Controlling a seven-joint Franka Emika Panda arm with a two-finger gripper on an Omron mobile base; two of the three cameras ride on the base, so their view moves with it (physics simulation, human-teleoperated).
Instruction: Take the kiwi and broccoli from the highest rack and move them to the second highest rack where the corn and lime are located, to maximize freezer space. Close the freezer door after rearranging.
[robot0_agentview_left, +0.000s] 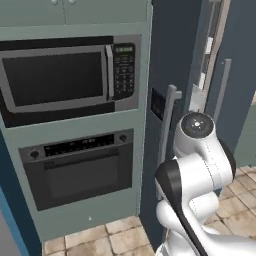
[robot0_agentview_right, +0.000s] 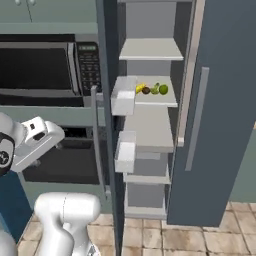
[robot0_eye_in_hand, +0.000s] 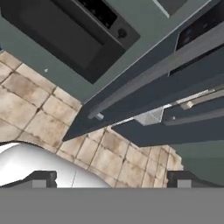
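The freezer stands open in the right base view. On its second highest rack (robot0_agentview_right: 170, 102) a yellow corn (robot0_agentview_right: 140, 88), a brown kiwi (robot0_agentview_right: 146, 90) and two green pieces (robot0_agentview_right: 159, 90) lie in a row. These are the broccoli and the lime, too small to tell apart. The highest rack (robot0_agentview_right: 150, 50) is bare. The freezer door (robot0_agentview_right: 107, 115) swings out toward me, seen edge-on, its long handle (robot0_agentview_right: 95, 140) on the outside. My gripper (robot0_eye_in_hand: 111, 180) is open with nothing in it, its fingertips (robot0_eye_in_hand: 40, 178) wide apart. It hangs low, left of the door, looking down at floor and door.
A microwave (robot0_agentview_left: 60, 75) and a built-in oven (robot0_agentview_left: 80, 167) fill the wall left of the freezer. The door carries white bins (robot0_agentview_right: 123, 102) inside and a dark panel (robot0_agentview_left: 157, 103) outside. The right-hand door (robot0_agentview_right: 220, 110) is shut. Tan floor tiles (robot0_eye_in_hand: 26, 109) lie below.
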